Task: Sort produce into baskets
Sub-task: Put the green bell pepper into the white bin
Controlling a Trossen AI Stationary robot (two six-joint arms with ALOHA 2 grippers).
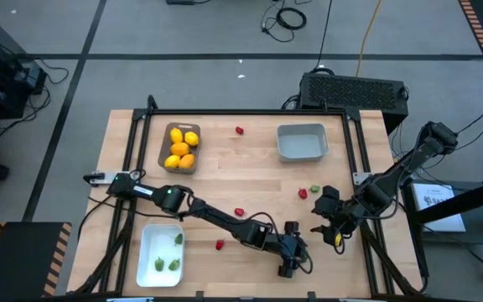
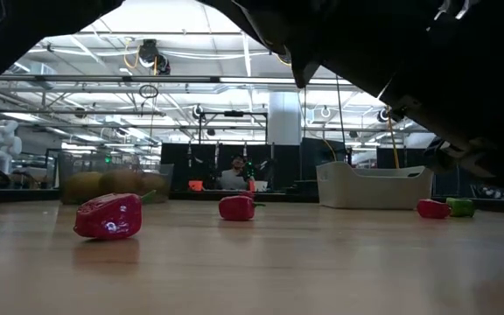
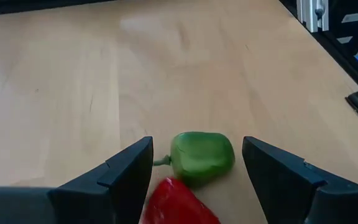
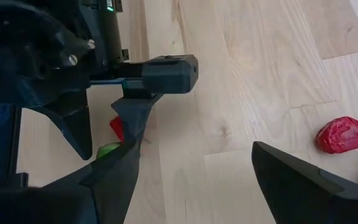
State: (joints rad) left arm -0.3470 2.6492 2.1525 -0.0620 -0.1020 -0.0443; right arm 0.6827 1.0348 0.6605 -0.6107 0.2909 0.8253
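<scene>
Green piece (image 3: 202, 158) between open left pincer (image 3: 197, 171) fingers, red piece (image 3: 178, 202) touching

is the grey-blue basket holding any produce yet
No: in the high view the grey-blue basket shows only its bare inside, while the yellow and orange fruits sit in the brown basket.
</scene>
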